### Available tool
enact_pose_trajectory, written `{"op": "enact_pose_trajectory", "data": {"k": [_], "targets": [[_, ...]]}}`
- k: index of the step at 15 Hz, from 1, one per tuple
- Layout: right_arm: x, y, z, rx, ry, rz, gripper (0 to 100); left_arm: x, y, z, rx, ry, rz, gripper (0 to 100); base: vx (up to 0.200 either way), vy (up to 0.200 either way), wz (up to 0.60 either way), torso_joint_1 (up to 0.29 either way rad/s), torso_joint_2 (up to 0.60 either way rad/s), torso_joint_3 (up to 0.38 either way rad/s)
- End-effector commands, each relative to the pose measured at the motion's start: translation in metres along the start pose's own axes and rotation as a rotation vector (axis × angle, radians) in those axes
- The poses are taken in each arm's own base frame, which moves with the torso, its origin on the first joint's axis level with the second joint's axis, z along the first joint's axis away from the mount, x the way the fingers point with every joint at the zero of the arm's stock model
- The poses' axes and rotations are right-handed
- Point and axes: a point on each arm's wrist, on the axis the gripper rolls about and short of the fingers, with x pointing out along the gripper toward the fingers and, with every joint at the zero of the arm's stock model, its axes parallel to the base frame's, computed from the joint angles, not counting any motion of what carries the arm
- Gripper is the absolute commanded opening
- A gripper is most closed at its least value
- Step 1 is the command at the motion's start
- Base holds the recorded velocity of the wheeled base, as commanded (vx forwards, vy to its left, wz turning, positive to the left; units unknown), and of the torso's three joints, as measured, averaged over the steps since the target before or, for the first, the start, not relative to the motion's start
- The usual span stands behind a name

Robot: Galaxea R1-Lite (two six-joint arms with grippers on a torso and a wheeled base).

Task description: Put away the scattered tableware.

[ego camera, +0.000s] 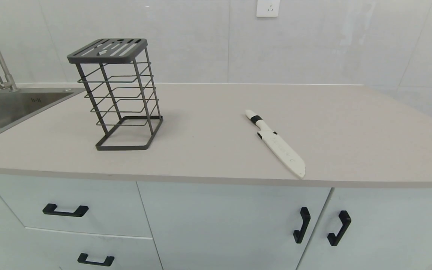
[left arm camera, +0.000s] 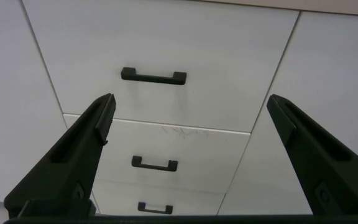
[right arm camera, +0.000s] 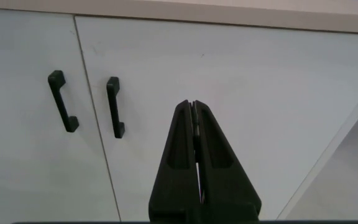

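The countertop point(ego camera: 216, 108) bears the black wire rack point(ego camera: 107, 50) and, well apart at the rack's 3 o'clock, the white knife point(ego camera: 276, 142), lying flat with its handle toward 11 o'clock and its blade tip toward 5 o'clock, at the front edge. Below, facing the cabinet fronts point(ego camera: 219, 225), the left gripper point(left arm camera: 190, 102) is spread wide and empty, and the right gripper point(right arm camera: 194, 107) is clenched on nothing. The right arm looks nearer the knife.

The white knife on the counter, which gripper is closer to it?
Right, probably. The right gripper faces the cabinet doors below the knife; the left gripper faces the drawers further left, below the rack.
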Motion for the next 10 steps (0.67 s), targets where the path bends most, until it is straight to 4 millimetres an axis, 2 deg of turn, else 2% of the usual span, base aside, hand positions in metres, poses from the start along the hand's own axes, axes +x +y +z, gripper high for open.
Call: {"op": "enact_pose_trajectory", "data": {"k": [1,10], "targets": [[0.0001,0.0,0.0001,0.001,0.001,0.0,0,0.0001,0.0,0.0,-0.001,0.001,0.001,100,0.0,0.0,0.0,0.0,0.0,0.0],[0.0001,-0.0001,0.0001,0.001,0.001,-0.001,0,0.0001,0.0,0.0002,-0.001,0.0,0.001,100,0.0,0.0,0.0,0.027,-0.23,-0.206]]}}
